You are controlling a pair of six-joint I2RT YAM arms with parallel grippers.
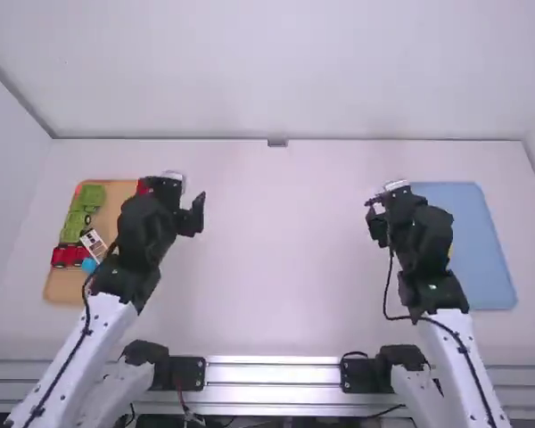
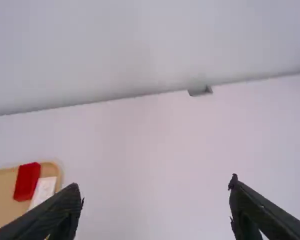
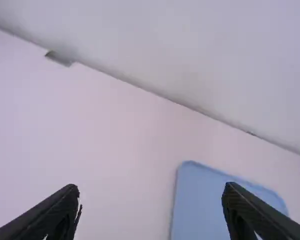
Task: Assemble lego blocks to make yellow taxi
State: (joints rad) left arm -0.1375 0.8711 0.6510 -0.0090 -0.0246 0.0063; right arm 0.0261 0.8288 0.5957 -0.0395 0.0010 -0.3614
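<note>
In the high view my left gripper (image 1: 185, 201) hangs over the inner side of a tan tray (image 1: 61, 287). The tray holds green blocks (image 1: 76, 212), red blocks (image 1: 69, 256), a white piece (image 1: 94, 242) and a light blue piece (image 1: 89, 266); the arm covers part of it. My right gripper (image 1: 380, 210) is just left of a blue tray (image 1: 483, 267), where a bit of yellow (image 1: 450, 251) peeks out beside the arm. In the left wrist view my left gripper (image 2: 156, 186) is open and empty, with a red block (image 2: 27, 181) off to one side. Open and empty too is my right gripper (image 3: 151, 189) in its wrist view.
Between the two trays lies the bare white table (image 1: 276, 259). A pale wall rises behind its far edge, where a small grey fitting (image 1: 277, 143) sits. A metal rail (image 1: 272, 373) runs along the near edge by the arm bases.
</note>
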